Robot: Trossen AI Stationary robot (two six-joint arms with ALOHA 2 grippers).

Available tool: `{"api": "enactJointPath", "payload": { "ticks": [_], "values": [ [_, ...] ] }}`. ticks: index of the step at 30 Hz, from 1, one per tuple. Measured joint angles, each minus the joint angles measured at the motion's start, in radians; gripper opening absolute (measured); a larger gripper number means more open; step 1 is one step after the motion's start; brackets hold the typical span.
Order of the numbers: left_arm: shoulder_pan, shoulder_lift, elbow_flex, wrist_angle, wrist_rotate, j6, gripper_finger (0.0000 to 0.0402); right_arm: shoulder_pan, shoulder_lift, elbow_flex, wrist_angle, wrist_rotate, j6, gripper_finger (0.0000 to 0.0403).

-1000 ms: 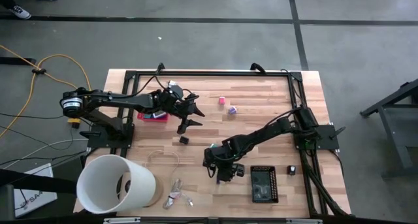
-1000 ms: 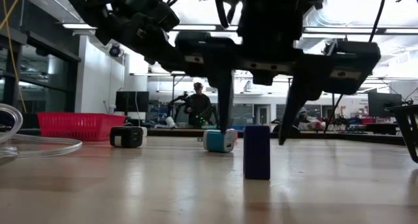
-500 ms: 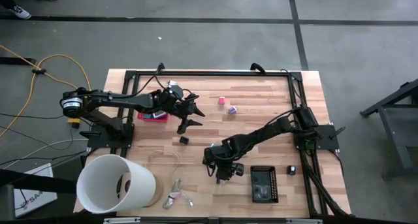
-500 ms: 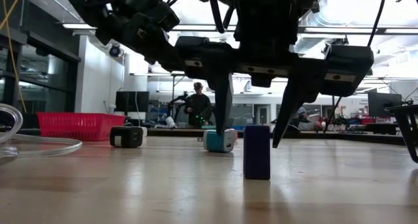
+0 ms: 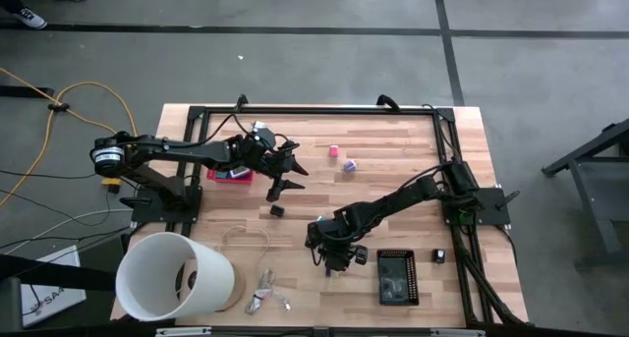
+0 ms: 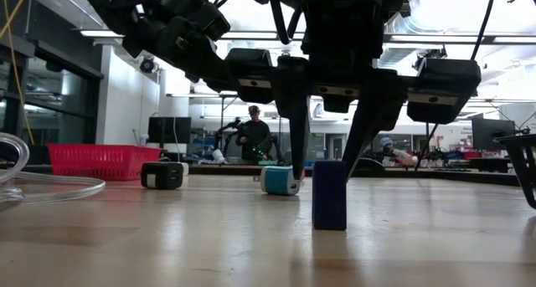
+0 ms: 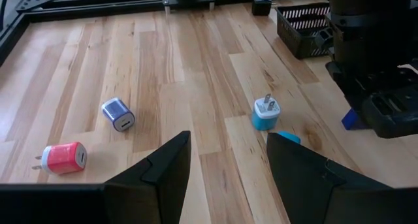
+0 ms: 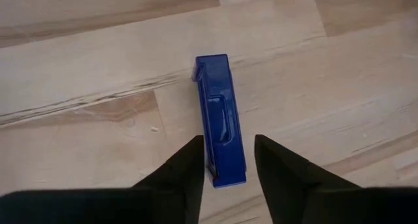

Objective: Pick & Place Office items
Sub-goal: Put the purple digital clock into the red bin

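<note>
A dark blue block (image 8: 219, 116) stands upright on the wood (image 6: 329, 195) near the table's near edge. My right gripper (image 8: 228, 160) points down over it, narrowly open, with one finger on each side of the block's top (image 6: 325, 145). My left gripper (image 7: 227, 160) is open and hovers near the far left (image 5: 282, 177), touching nothing. Its view shows a purple charger (image 7: 117, 113), a pink-red charger (image 7: 64, 157) and a teal plug (image 7: 266, 113) lying on the table. A black piece (image 5: 277, 210) lies below the left gripper. My right gripper comes at the blue block from above, fingers across its narrow width near one end (image 8: 225, 172). One finger (image 8: 192, 165) shows right against the block's side; whether either finger touches it I cannot tell. The block stands on the table.
A red basket (image 5: 229, 175) sits at the far left. A big white tub (image 5: 177, 276), a pale wire loop (image 5: 246, 237) and a silvery clump (image 5: 265, 298) are at the near left. A black tray (image 5: 397, 276) and a small black piece (image 5: 439, 256) lie right of the right gripper.
My right gripper's fingers have drawn closer together around the blue block, which has stayed standing where it was. My left arm has kept still.
</note>
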Motion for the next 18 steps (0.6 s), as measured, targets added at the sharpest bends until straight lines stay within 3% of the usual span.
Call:
{"api": "enactJointPath", "payload": {
  "ticks": [18],
  "values": [
    [0.0, 0.0, 0.0, 0.0, 0.0, 0.0, 0.0193, 0.0, -0.001, 0.0, -0.013, 0.008, 0.035, 0.0065]
  ]
}}
